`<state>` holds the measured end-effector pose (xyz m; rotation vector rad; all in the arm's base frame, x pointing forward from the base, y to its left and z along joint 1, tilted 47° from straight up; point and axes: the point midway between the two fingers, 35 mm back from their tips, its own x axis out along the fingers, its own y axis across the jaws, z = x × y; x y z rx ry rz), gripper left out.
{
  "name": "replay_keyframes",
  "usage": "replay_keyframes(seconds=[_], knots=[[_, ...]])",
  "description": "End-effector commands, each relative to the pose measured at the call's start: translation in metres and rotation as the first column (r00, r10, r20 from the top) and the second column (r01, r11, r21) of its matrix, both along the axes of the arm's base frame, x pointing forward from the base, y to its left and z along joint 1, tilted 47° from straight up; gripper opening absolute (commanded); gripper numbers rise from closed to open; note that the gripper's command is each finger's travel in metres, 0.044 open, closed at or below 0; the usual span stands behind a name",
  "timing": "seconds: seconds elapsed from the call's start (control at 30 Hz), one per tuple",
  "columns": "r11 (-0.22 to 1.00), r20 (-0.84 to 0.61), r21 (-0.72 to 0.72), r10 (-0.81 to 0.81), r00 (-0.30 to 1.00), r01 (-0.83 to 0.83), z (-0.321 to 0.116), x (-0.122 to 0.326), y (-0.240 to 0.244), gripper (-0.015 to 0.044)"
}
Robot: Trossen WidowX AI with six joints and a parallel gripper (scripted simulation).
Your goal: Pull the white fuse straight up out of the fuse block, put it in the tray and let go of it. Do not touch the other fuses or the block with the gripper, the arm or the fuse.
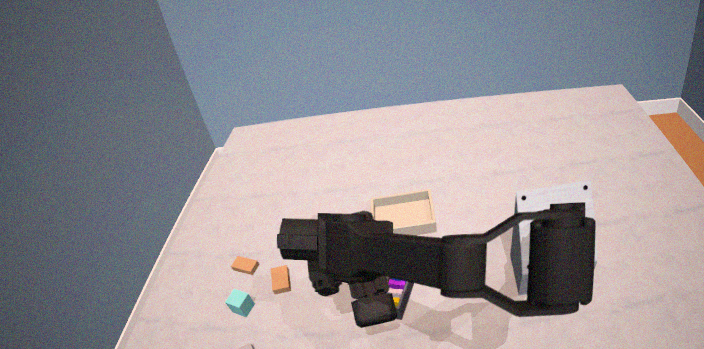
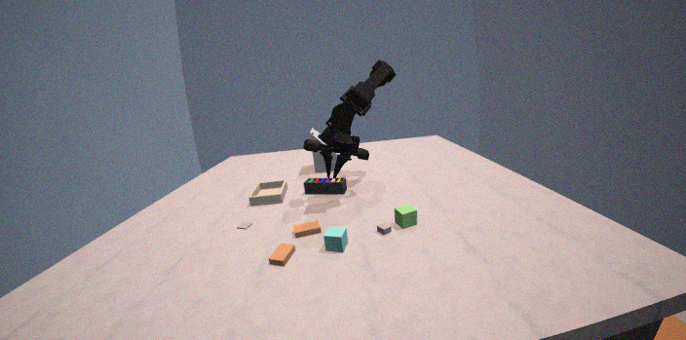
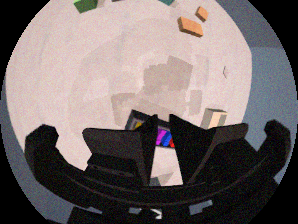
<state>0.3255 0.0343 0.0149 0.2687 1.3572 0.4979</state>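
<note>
– End effector point(image 2: 332, 175) first: what is it doing?

– It hangs just above the fuse block point(image 2: 324, 187), pointing down. Its fingers are drawn to a narrow gap with nothing between them. The white fuse point(image 1: 396, 292) sits seated in the block, with coloured fuses just beside it on both sides.

– How should the grasp go?

– I'd centre the gap over the white fuse alone, using the wrist view, where the row shows between the fingers (which fuse lies dead centre I cannot tell there). Come down vertically and only far enough to grip the fuse's top. The neighbours are tight, so the fingertips must not splay or drift along the row. Then close and lift dead straight until the fuse clears the block.

– And room to move?

– The tray point(image 2: 265, 199) lies near the block's one end, with bare desk point(image 2: 487, 256) between them. The small blocks and cubes lie well apart from the block on another side, and the desk's edges are far from it.
</note>
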Motion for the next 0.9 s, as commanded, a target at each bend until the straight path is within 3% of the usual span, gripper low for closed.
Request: replay_keyframes(seconds=[0.0,0.87], knots=[[0.906,-0.391,0.253,-0.226,0.892,0.34,0.004,-0.0394,-0.0159,0.0068],[0.903,-0.397,0.256,-0.228,0.889,0.346,-0.0031,-0.0369,-0.0091,0.0068]])
